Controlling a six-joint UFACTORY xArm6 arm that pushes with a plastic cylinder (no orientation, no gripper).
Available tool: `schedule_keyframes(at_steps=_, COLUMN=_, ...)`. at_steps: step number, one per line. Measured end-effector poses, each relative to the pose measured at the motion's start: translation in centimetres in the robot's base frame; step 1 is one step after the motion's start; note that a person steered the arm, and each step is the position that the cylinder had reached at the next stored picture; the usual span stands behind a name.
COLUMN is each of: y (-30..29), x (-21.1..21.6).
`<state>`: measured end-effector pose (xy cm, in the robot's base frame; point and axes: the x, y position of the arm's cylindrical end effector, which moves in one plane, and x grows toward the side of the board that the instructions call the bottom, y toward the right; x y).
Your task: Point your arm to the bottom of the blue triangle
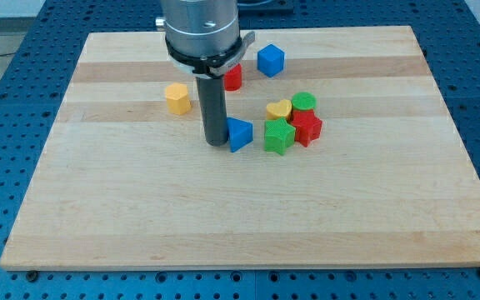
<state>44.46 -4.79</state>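
Note:
The blue triangle (240, 134) lies near the middle of the wooden board (248, 208). My tip (216, 142) stands on the board right against the triangle's left side, touching or nearly touching it. The dark rod rises from there to the arm's silver collar at the view's top.
A blue cube (270, 60) sits at the top. A red block (233, 78) is partly hidden behind the rod. A yellow hexagon block (177, 97) lies to the left. To the triangle's right cluster a green star (278, 136), a red star (307, 128), a yellow heart (279, 109) and a green cylinder (303, 102).

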Motion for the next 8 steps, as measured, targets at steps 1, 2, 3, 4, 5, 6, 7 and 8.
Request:
schedule_keyframes(at_steps=1, y=0.8, x=0.2)
schedule_keyframes(at_steps=2, y=1.0, x=0.2)
schedule_keyframes(at_steps=3, y=1.0, x=1.1)
schedule_keyframes(at_steps=4, y=1.0, x=1.5)
schedule_keyframes(at_steps=5, y=1.0, x=1.5)
schedule_keyframes(at_steps=6, y=1.0, x=1.9)
schedule_keyframes(at_steps=7, y=1.4, x=4.1)
schedule_keyframes(at_steps=8, y=2.2, x=4.4)
